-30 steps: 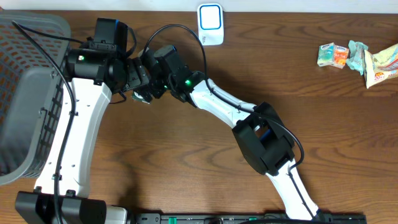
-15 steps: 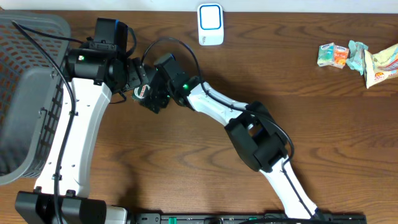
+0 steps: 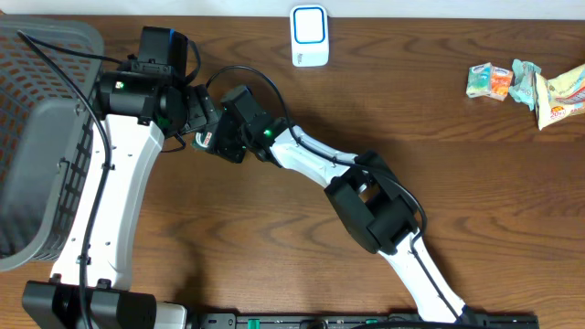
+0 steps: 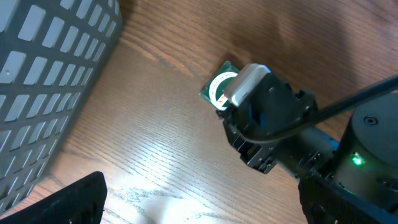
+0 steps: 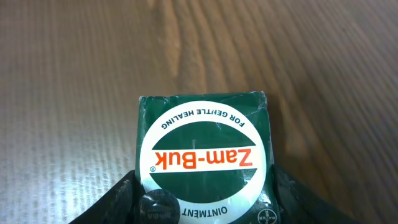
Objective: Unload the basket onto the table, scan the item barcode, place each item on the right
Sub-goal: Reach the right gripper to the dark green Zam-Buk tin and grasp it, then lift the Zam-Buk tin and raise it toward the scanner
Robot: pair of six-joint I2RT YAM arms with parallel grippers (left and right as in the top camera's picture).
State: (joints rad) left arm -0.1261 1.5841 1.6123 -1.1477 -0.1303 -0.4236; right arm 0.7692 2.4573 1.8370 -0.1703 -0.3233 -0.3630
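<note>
The right gripper [image 5: 206, 188] is reaching across the table's left side and bracketing the Zam-Buk box [image 5: 204, 134]. One dark finger is standing close against each side of the box. The jaws are already bearing on it. The box is lying flat on the table [image 3: 439, 137], label up, so the barcode is presumably sitting on another face. A lift and a turn are therefore likely needed before scanning.

The left gripper [image 4: 208, 199] is hovering high above this spot with its fingers spread wide and holding nothing (apparently standing by, or clear after a release).

The white scanner [image 3: 310, 35] is sitting at the far edge, well apart from the box. A grey basket [image 3: 55, 37] is occupying the left end. Loose snack packets [image 3: 521, 87] are lying at the far right. The surface is dark wood grain, catching a soft glare.
</note>
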